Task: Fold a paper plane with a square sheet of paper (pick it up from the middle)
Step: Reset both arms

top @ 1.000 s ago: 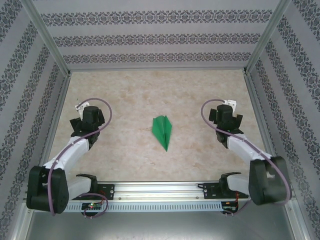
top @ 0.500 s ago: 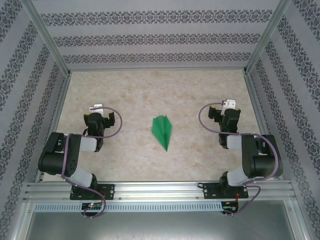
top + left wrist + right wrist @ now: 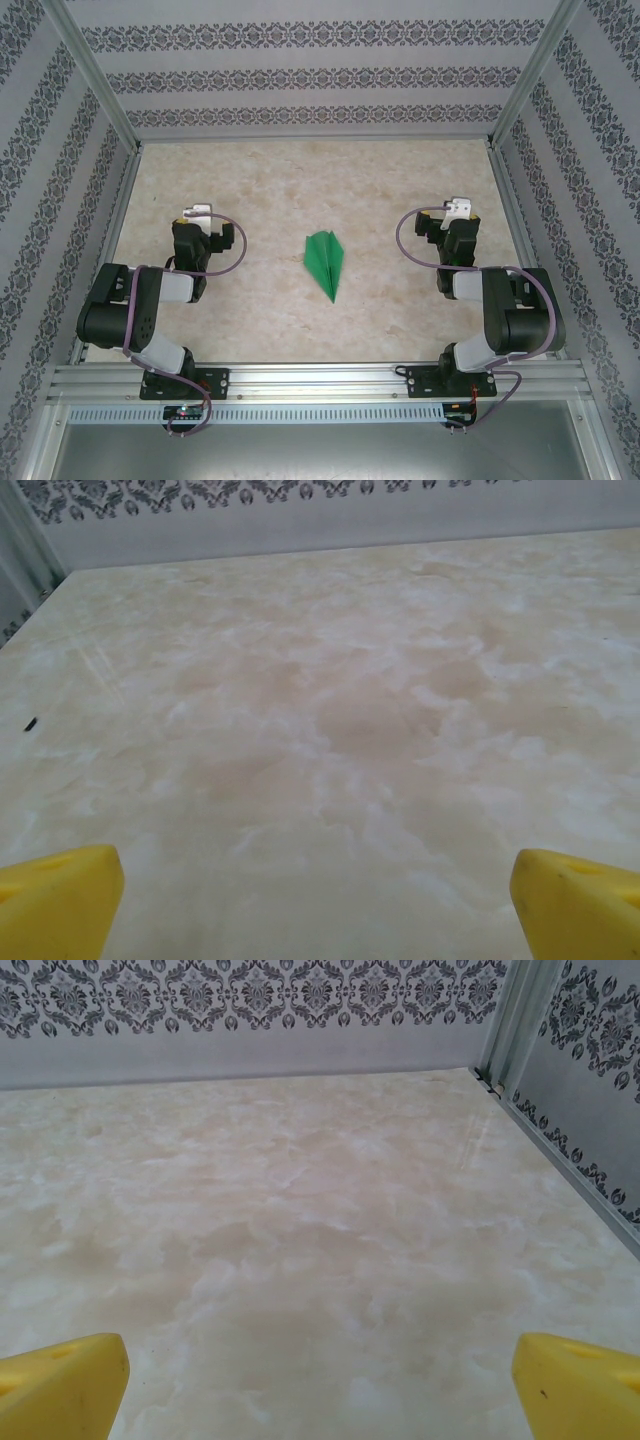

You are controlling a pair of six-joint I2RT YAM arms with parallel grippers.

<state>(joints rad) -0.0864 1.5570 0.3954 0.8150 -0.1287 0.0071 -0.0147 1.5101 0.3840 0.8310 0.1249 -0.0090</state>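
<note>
From above, you have the small bright green folded paper plane [image 3: 325, 262] lying flat on the beige marbled tabletop [image 3: 300, 180]. It lies between your two grippers and well apart from both: to the right of the left gripper [image 3: 203, 228], to the left of the right gripper [image 3: 452, 226]. Its long narrow end points toward the arm bases.

In the left wrist view, your yellow fingertips [image 3: 60, 900] stand spread wide above the tabletop, holding nothing.

In the right wrist view, the yellow fingertips [image 3: 62, 1385] are likewise wide apart, gripping nothing.
</note>
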